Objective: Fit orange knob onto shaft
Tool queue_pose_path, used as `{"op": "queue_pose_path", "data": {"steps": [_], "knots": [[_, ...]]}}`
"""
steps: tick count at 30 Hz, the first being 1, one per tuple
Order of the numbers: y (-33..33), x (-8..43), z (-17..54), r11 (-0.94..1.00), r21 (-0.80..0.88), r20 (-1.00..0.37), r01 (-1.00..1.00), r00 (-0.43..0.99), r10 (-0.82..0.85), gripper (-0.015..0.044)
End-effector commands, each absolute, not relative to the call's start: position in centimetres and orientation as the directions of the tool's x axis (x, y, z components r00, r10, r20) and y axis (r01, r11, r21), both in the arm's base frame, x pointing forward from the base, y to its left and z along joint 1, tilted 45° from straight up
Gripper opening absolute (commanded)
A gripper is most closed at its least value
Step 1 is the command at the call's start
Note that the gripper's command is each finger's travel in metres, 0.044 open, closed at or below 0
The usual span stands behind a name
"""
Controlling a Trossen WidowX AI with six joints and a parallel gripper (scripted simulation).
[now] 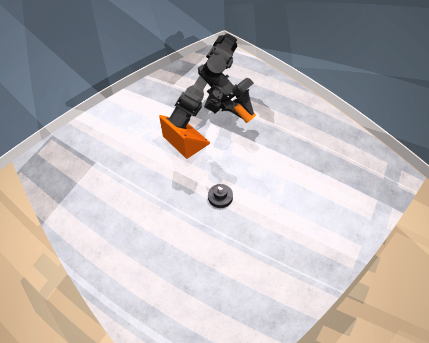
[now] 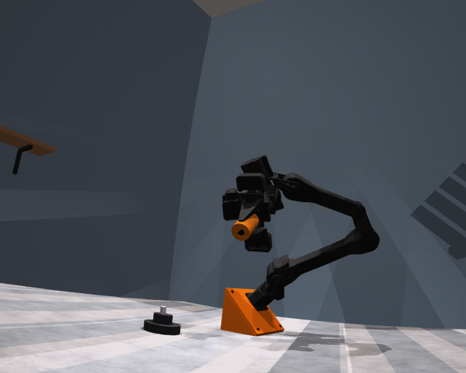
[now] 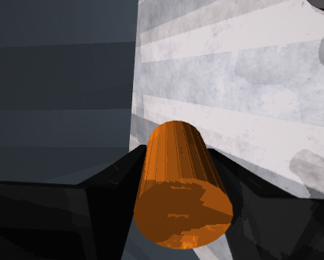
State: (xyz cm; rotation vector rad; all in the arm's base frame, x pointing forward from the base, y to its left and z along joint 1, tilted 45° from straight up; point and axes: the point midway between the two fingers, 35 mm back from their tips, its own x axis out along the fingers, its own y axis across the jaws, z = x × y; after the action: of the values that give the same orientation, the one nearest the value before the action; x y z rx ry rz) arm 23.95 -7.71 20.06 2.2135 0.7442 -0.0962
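Note:
My gripper (image 1: pixel 244 110) (image 2: pixel 251 224) (image 3: pixel 176 152) is shut on the orange knob (image 1: pixel 245 113) (image 2: pixel 249 226) (image 3: pixel 176 166), holding its ribbed sides high in the air. The knob is strongly tilted. Its hole end points toward the exterior camera, where a dark hole (image 2: pixel 241 232) shows; which way its flat side faces is hard to tell. In the wrist view only the knob's closed end and side show. The round black pedestal (image 1: pixel 220 203) (image 2: pixel 161 327) stands on the floor, well apart from the knob, with the silver shaft (image 1: pixel 219 189) (image 2: pixel 163 309) upright and bare on top. The shaft's flat side cannot be made out.
The arm's orange wedge-shaped base (image 1: pixel 184 142) (image 2: pixel 237 314) stands near the pedestal. A dark piece of the pedestal's edge (image 3: pixel 318 3) shows at the top right of the wrist view. A low pale border runs along the back edges of the striped surface, with blue-grey walls behind.

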Motion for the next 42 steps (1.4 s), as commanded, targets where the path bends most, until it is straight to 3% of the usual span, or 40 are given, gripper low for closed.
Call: {"op": "queue_pose_path", "data": {"steps": [1, 11, 42], "knots": [[-7.75, 23.89, 20.18, -0.535, 0.665, -0.278, 0.521, 0.837, 0.471, 0.0], [-7.61, 23.76, 19.97, -0.573, 0.686, -0.221, 0.448, 0.879, 0.423, 0.0], [-7.65, 23.84, 19.89, -0.562, 0.68, -0.242, 0.471, 0.868, 0.434, 0.0]]}}
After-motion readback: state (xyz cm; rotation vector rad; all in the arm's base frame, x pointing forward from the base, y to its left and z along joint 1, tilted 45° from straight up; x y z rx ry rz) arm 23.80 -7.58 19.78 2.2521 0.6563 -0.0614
